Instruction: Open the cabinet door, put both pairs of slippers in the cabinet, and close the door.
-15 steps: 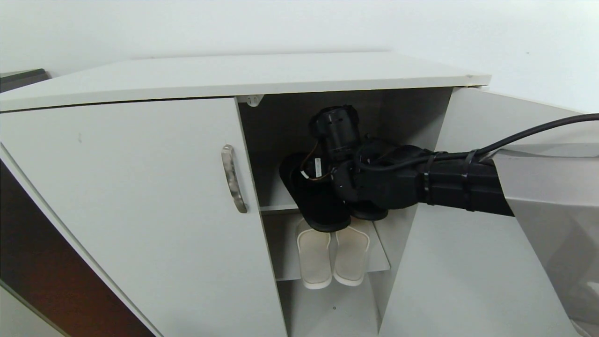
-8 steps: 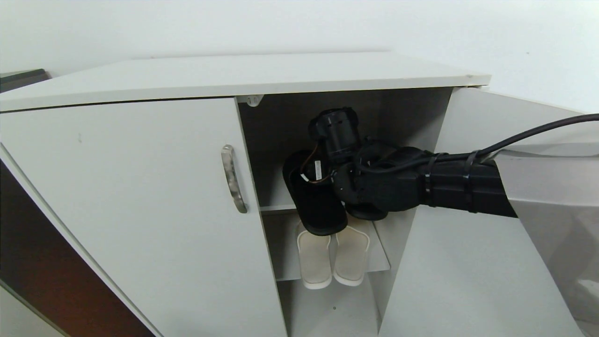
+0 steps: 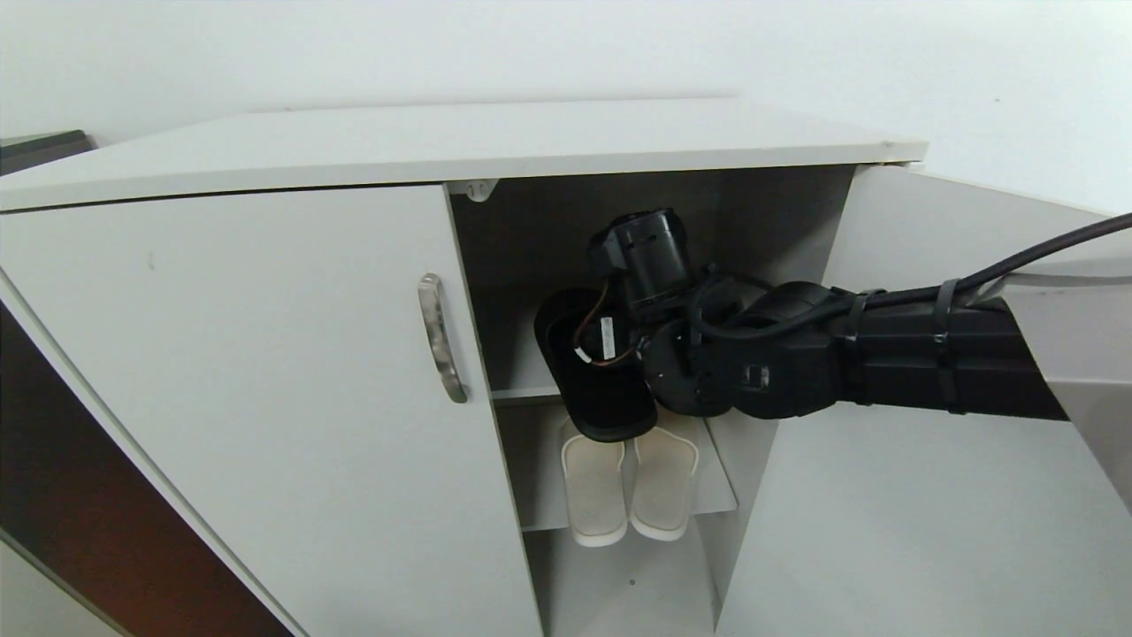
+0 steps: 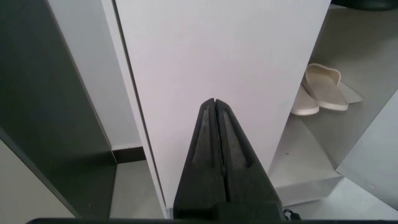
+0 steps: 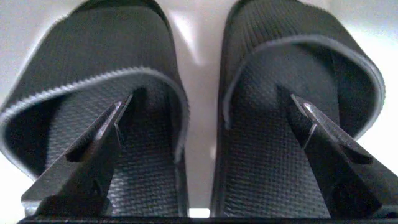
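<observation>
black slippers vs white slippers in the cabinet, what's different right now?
Colour: black slippers are dark, white slippers cream. Level: black slippers sit on the upper shelf, white slippers on the lower shelf. Contact: the open right gripper has a finger over each black slipper; white slippers are untouched. Both pairs lie side by side, heels overhanging their shelf edge.

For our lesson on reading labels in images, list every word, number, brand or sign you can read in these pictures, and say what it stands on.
No text can be read in these pictures.
White sticker on the right arm, near its wrist: print too small to read.
Black slippers, white slippers, closed cabinet door: no lettering visible.
</observation>
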You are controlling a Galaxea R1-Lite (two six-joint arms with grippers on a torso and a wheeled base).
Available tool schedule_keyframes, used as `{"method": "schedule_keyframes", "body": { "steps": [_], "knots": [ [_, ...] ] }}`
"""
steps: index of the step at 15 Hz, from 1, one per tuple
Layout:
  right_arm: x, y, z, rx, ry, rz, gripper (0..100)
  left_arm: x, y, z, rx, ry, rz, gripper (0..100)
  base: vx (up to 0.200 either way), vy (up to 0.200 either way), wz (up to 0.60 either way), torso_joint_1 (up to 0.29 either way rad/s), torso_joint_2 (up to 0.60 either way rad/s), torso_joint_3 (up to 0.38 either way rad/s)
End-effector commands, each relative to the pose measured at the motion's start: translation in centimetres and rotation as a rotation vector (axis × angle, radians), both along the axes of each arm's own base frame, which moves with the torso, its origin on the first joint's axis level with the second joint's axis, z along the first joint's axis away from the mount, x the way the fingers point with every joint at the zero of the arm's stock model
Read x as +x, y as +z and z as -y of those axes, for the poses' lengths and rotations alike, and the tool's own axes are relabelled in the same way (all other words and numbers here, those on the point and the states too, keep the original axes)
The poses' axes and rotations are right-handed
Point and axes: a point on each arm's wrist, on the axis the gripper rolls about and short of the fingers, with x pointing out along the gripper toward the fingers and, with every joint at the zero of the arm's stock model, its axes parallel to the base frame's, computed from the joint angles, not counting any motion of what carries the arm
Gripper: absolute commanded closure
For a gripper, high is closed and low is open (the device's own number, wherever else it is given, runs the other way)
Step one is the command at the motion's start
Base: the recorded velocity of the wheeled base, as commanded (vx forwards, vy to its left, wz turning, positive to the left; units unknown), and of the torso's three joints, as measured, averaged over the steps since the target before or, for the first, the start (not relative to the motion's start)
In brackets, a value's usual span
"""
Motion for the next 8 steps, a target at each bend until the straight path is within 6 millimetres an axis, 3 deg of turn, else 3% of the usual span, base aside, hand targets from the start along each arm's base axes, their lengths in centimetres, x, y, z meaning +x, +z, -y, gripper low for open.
{"method": "schedule_keyframes", "body": {
  "steps": [1, 4, 5, 8],
  "knots": [
    [-1.5, 1.1, 0.7, 0.022, 0.011, 0.001, 0, 0.0, 0.0, 0.0, 0.000, 0.000, 0.000, 100, 0.000, 0.000, 0.00, 0.000, 0.00, 0.000],
    [-6.6, 2.2, 1.8, 0.058, 0.089, 0.020, 0, 0.0, 0.0, 0.0, 0.000, 0.000, 0.000, 100, 0.000, 0.000, 0.00, 0.000, 0.00, 0.000],
    [-8.1, 2.2, 2.2, 0.068, 0.121, 0.029, 100, 0.0, 0.0, 0.0, 0.000, 0.000, 0.000, 100, 0.000, 0.000, 0.00, 0.000, 0.00, 0.000],
    [-11.0, 2.3, 3.3, 0.079, 0.174, 0.036, 100, 0.0, 0.0, 0.0, 0.000, 0.000, 0.000, 100, 0.000, 0.000, 0.00, 0.000, 0.00, 0.000]
  ]
}}
